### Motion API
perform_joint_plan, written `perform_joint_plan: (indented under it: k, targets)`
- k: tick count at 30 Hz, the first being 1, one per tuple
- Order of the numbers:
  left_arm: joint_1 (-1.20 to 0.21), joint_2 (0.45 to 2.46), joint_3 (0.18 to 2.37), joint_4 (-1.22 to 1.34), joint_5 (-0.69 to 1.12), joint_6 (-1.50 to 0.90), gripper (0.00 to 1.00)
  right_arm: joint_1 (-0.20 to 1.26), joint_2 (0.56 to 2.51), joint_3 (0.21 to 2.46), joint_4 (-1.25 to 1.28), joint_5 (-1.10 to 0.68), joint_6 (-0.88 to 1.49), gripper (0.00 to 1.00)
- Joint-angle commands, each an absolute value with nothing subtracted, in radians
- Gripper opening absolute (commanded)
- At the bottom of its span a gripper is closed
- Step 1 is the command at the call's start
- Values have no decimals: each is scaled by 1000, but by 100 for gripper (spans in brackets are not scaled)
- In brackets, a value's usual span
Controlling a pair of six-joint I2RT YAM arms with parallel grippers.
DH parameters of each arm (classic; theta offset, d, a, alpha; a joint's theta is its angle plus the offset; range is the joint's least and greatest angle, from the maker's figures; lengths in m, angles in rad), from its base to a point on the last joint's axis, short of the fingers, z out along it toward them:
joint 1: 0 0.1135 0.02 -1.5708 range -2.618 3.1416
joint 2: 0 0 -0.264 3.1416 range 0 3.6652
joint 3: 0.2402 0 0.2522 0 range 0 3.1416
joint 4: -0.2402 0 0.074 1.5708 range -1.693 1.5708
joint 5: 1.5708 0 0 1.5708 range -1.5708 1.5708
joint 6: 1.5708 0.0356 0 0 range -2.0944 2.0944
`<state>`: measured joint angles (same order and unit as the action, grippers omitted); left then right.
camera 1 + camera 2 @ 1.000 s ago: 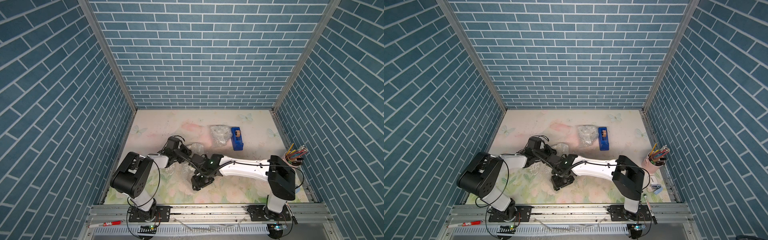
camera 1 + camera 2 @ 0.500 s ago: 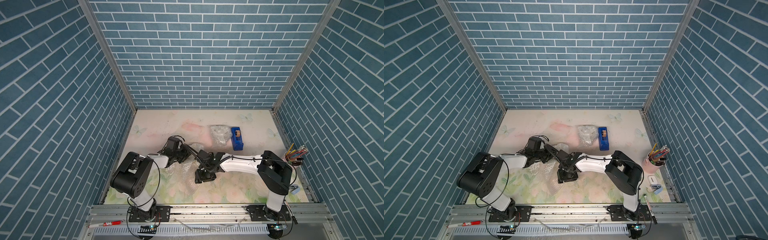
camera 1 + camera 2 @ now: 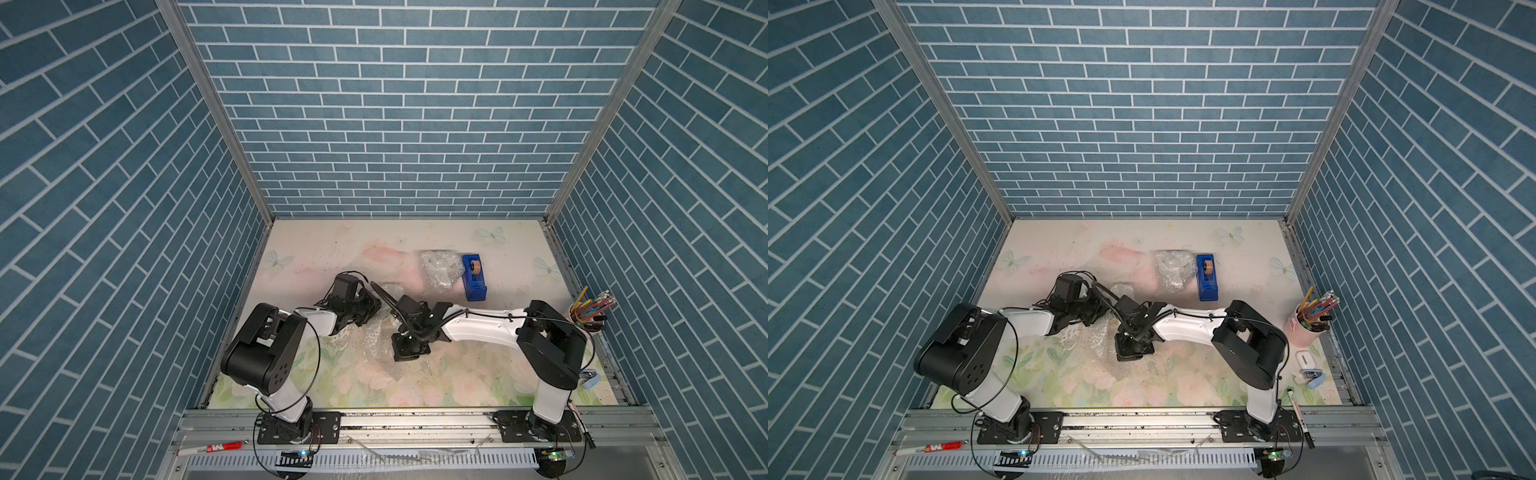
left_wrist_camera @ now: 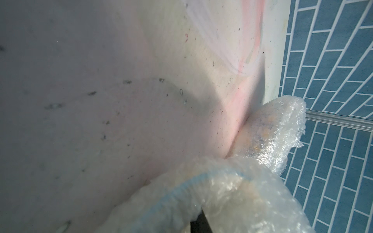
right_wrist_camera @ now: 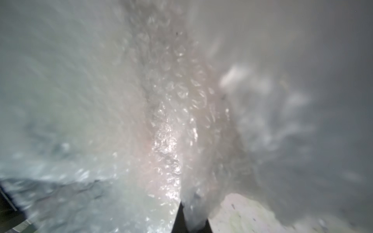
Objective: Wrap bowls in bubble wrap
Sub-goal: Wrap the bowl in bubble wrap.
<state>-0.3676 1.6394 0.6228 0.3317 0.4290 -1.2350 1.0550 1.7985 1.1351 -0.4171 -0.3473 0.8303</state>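
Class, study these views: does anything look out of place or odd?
A red-capped marker lies on the metal frame in front of the table, while most other pens stand in the pink cup.

Blue brick-pattern walls (image 3: 399, 104) enclose a pale floral tabletop (image 3: 457, 374) — evenly lit.

"M" on red/wht marker (image 3: 210, 448).
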Motion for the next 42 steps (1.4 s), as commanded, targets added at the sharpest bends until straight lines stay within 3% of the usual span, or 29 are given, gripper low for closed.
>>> perform_joint_plan:
  k: [1,9,15,21,30,36,42]
  targets:
    - [-376,1681,593,232,419,-1222,17,1022,1688,1160,-406,-306,822,0]
    - [-377,1676,594,231,421,-1214,17,934,1731,1332,-403,-301,782,0]
    - [-383,1652,606,216,428,-1209,17,867,1872,1466,-377,-316,806,0]
    - [-408,1561,650,144,409,-1183,17,852,2009,1599,-520,-293,807,0]
    - [-415,1379,683,84,386,-1174,25,847,2064,1612,-639,-274,802,0]
    - [-445,1196,639,40,361,-1187,36,832,2093,1643,-623,-342,820,0]
    - [-462,1182,628,-38,358,-1155,40,815,2088,1643,-576,-394,849,0]
